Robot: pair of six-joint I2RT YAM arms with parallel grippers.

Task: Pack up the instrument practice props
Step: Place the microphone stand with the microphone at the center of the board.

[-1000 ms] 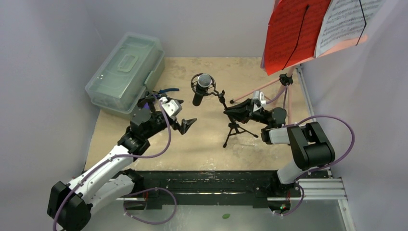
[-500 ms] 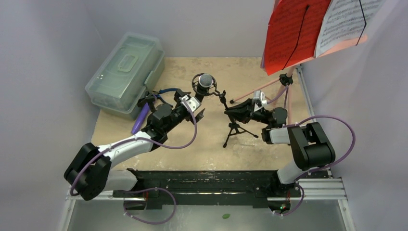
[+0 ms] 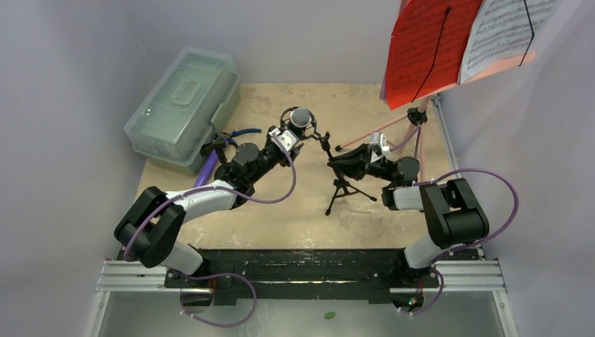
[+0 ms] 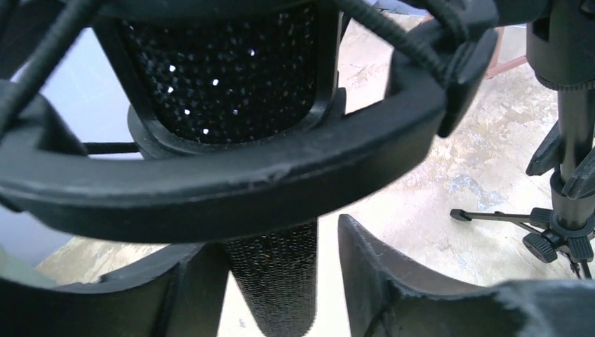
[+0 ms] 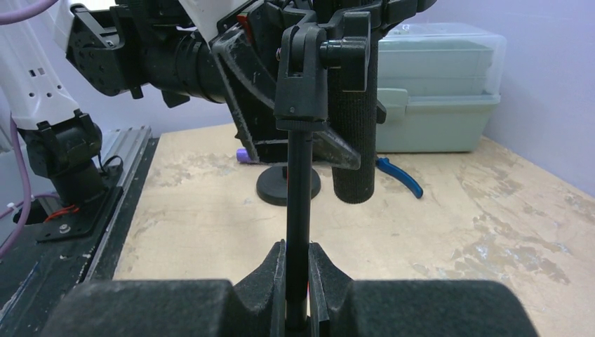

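The black-silver microphone (image 3: 299, 118) hangs in a black shock mount (image 4: 210, 189) on top of a black mic tripod (image 3: 343, 189). My left gripper (image 3: 285, 140) is open around the microphone's mesh body (image 4: 275, 281): one finger touches it and a narrow gap shows at the other finger (image 4: 372, 267). My right gripper (image 5: 297, 254) is shut on the tripod's upright pole (image 5: 298, 189). A purple microphone (image 3: 206, 173) lies under my left arm. The pink music rack's legs (image 3: 379, 129) stand at the back right, with a red page (image 3: 426, 49) and a white page (image 3: 505, 31) on top.
A clear greenish case (image 3: 184, 105) sits closed at the back left. Blue-handled pliers (image 3: 245, 132) lie beside it. A round black base (image 5: 288, 186) stands on the table behind the pole. Walls close in on the left, back and right.
My left arm swung right and forward from near the case to the black-silver microphone, and its jaws narrowed around the mic body. The right gripper kept its hold on the pole.
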